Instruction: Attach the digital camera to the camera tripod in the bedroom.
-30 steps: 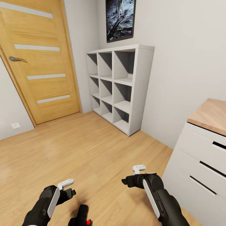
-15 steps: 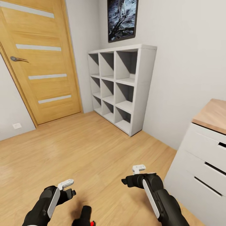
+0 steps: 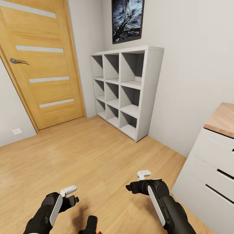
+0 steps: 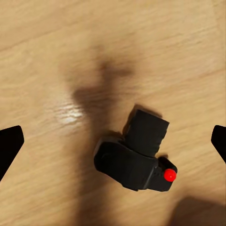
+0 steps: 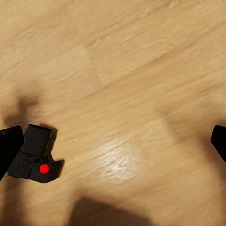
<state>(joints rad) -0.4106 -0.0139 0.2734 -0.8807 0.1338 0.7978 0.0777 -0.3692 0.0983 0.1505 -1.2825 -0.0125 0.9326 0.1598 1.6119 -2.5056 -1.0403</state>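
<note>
The digital camera (image 4: 136,153) lies on the light wood floor, a small black body with a protruding lens and a red button (image 4: 170,175). In the head view only its top (image 3: 92,225) pokes in at the bottom edge, between my two arms. My left gripper (image 4: 114,143) hangs open above it, its dark fingertips (image 4: 9,146) far apart. My right gripper (image 5: 113,143) is open too, over bare floor, with the camera (image 5: 34,155) off to one side. In the head view both grippers, left (image 3: 73,199) and right (image 3: 130,187), hover low over the floor. The camera tripod is out of view.
An oak door (image 3: 42,65) stands shut at the back left. A white cube shelf (image 3: 126,91) lines the wall under a dark framed picture (image 3: 127,19). A white dresser (image 3: 211,162) with a wood top juts in at the right. Wood floor (image 3: 81,152) spreads between them.
The whole head picture has shifted a little, so my viewpoint moved: the dresser slid right and the digital camera dropped toward the bottom edge. Both arms keep their pose.
</note>
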